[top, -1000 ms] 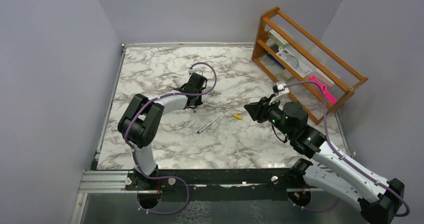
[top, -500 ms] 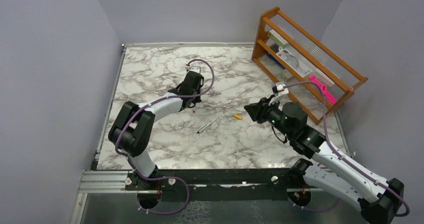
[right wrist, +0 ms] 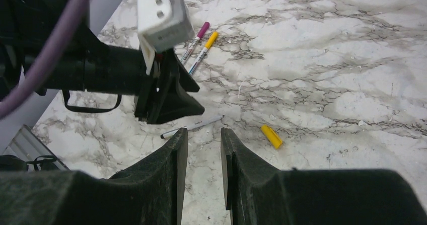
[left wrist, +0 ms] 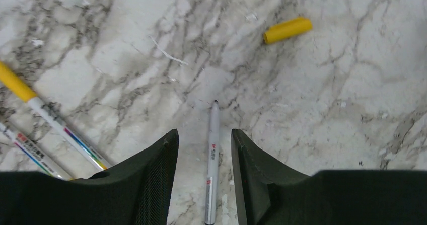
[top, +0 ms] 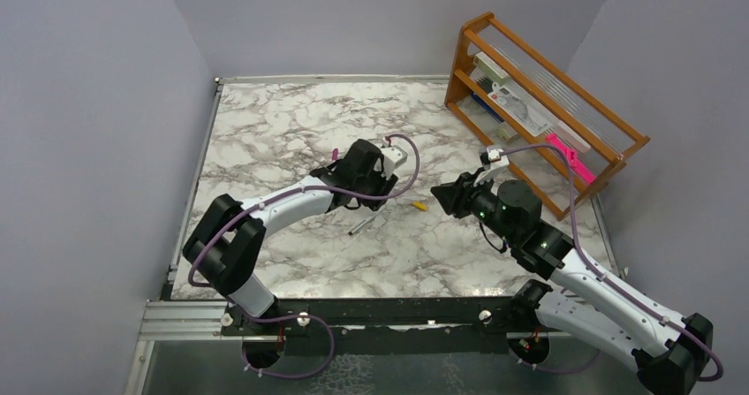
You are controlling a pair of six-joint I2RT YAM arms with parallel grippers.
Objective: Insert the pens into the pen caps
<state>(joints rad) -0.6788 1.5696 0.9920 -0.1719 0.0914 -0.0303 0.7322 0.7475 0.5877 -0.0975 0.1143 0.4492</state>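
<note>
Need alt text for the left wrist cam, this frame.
The open left gripper hovers above an uncapped silver pen lying on the marble table, not touching it. A loose yellow cap lies beyond, upper right; a yellow-capped pen and another pen lie at left.

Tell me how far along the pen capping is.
The magenta-capped pen and the yellow-capped pen look done, lying side by side. The open left gripper hovers above the last bare pen, not gripping yet. The loose yellow cap lies apart, unfitted; the right gripper is mostly shut and empty.
</note>
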